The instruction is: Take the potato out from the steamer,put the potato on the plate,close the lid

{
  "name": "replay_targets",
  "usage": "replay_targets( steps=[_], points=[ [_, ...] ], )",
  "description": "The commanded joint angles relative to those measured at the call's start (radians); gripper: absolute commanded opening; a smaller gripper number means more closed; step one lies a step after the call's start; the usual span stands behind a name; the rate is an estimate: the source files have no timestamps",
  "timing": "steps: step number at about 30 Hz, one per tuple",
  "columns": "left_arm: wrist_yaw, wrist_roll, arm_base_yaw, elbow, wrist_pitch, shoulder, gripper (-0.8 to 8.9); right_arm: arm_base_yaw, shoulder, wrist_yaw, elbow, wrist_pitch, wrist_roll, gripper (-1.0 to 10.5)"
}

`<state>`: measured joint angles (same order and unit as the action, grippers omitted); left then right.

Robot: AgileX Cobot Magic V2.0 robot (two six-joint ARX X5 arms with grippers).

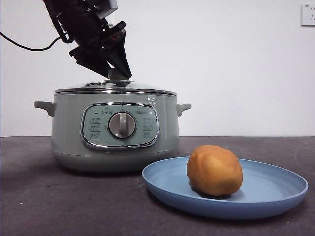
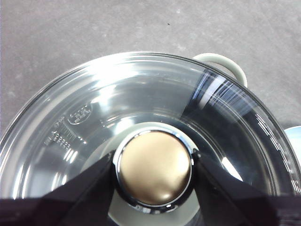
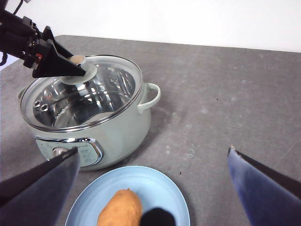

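The domed glass lid (image 1: 115,87) sits on the squat sage-green steamer (image 1: 114,132), left claw (image 2: 153,165) pinching its knob (image 2: 153,167). Check it sits level before release. The orange-brown potato (image 1: 214,170) rests on the light-blue plate (image 1: 275,194) near the surface's front edge; right claw (image 3: 150,188) spread.

table (image 1: 59,206) — dark grey, speckled | wall (image 1: 221,59) — white | socket (image 1: 308,14) — top corner | cable (image 1: 24,45) — black
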<state>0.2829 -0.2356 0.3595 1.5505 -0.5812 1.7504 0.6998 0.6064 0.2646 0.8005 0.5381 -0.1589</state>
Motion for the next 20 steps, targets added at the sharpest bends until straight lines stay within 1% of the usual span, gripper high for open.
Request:
replay_targets(
  steps=[1, 3, 5, 6, 8, 10, 11, 12, 20],
  points=[
    [0.004, -0.005, 0.006, 0.008, 0.027, 0.023, -0.09, 0.0, -0.001, 0.003, 0.003, -0.005, -0.005, 5.7],
    [0.005, -0.004, 0.006, 0.008, 0.019, 0.023, -0.08, 0.0, -0.001, 0.003, 0.003, -0.005, -0.005, 5.7],
    [0.005, 0.003, 0.006, 0.008, 0.0, 0.023, 0.12, 0.0, -0.001, 0.002, 0.003, -0.005, -0.005, 5.7],
    [0.005, 0.004, 0.006, 0.008, -0.016, 0.023, 0.52, 0.0, 0.0, 0.0, 0.003, -0.005, -0.005, 5.7],
    [0.005, 0.004, 0.006, 0.008, -0.044, 0.023, 2.33, 0.0, 0.0, -0.001, 0.003, -0.005, -0.005, 5.7],
    [0.005, 0.004, 0.006, 0.008, -0.058, 0.023, 4.67, 0.0, 0.0, -0.001, 0.003, -0.005, -0.005, 5.7],
    [0.005, 0.004, 0.006, 0.008, -0.061, 0.023, 5.26, 0.0, 0.0, -0.001, 0.003, -0.005, -0.005, 5.7],
    [0.005, 0.004, 0.006, 0.008, -0.063, 0.021, 5.44, 0.0, 0.0, -0.001, 0.003, -0.005, -0.005, 5.7],
    [0.005, 0.004, 0.006, 0.009, -0.063, 0.005, 5.43, 0.0, 0.0, -0.003, 0.003, -0.004, -0.009, 5.7]
  ],
)
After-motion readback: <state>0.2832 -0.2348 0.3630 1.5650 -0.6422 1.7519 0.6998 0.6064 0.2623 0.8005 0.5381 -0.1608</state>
